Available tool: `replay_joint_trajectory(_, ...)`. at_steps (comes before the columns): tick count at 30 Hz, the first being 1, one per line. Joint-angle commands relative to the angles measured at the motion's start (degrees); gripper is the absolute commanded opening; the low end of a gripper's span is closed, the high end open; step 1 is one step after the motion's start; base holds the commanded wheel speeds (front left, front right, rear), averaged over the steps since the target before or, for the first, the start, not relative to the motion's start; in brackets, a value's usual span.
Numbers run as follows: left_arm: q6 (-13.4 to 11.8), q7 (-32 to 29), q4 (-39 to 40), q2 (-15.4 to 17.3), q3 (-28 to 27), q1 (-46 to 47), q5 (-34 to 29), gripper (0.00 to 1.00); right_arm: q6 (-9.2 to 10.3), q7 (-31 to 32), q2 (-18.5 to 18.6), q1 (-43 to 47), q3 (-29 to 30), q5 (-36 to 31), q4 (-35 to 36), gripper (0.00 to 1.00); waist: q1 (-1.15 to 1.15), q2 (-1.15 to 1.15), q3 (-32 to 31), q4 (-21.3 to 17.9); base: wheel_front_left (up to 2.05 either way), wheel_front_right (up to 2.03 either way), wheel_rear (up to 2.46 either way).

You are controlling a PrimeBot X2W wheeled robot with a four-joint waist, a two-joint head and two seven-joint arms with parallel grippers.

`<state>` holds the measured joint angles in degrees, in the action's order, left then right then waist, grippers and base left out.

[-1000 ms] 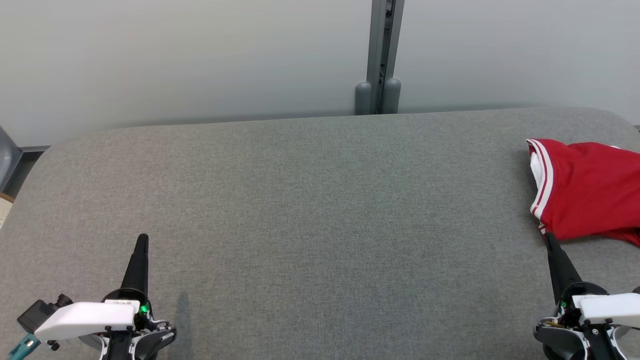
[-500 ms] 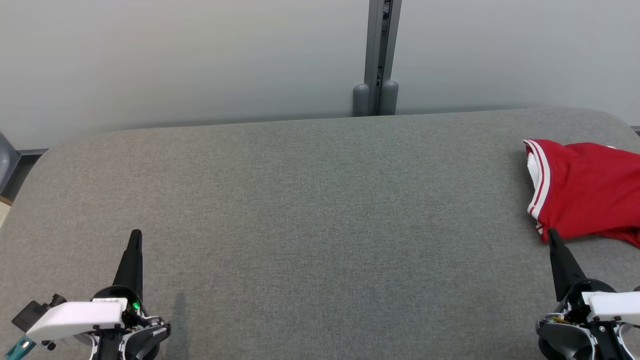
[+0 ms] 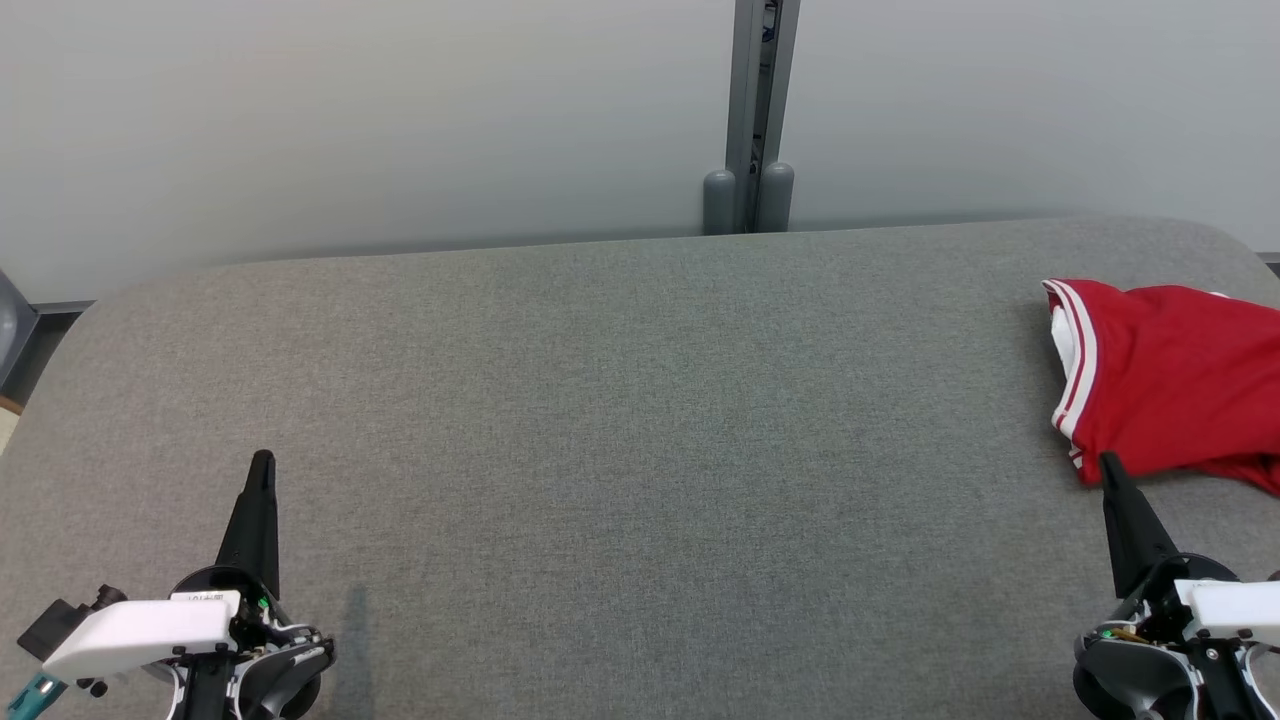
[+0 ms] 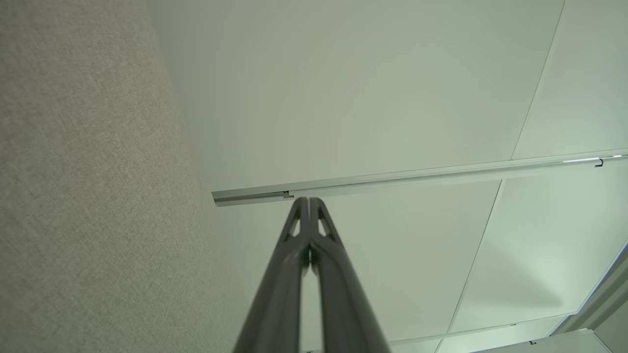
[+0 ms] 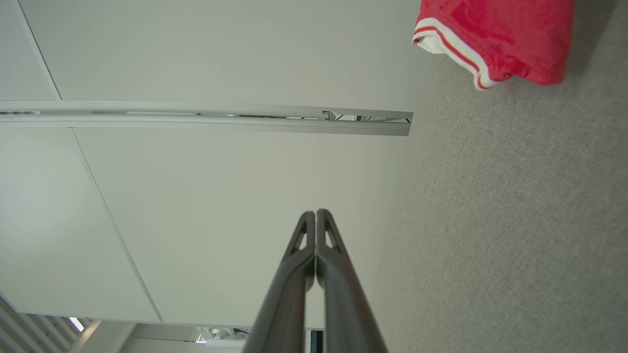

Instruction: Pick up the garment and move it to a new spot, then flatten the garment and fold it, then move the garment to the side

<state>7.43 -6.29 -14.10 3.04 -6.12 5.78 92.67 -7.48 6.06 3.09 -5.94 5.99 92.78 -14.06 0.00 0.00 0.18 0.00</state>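
One grey fabric counter [image 3: 640, 400] carried everything. At its near left edge the left hand [image 3: 262, 460] was clenched on nothing, its two dark fingers [image 4: 284, 294] pressed together and aimed at the counter's far edge. One grey post [image 3: 750, 100] rose behind the middle of that far edge. One red garment [image 3: 1170, 380] with white trim lay folded at the counter's right end. At the near right edge the right hand [image 3: 1106, 460] was also clenched empty, near the garment without touching it.

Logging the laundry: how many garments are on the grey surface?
1: a red garment with white trim, at the right of the grey surface, cut off by the head view's edge; others may lie beyond.
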Motion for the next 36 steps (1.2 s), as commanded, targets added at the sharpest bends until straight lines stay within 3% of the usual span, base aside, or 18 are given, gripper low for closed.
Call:
replay_joint_trajectory(1, 0.3, -0.1, 0.2, 0.3, -0.2, 0.8, 0.1, 0.00, -0.02, 0.3, 0.3, -0.4, 0.2, 0.1, 0.2, 0.00, 0.00, 0.00, 0.0, 0.0, 0.00, 0.00, 0.00)
replay_joint_trajectory(36, 0.3, -0.2, 0.2, 0.1, -0.4, 0.8, -0.1, 0.00, -0.02, 0.4, 0.1, -0.5, 0.4, -0.2, 0.1, 0.00, 0.00, 0.00, 0.0, 0.0, 0.00, 0.00, 0.00)
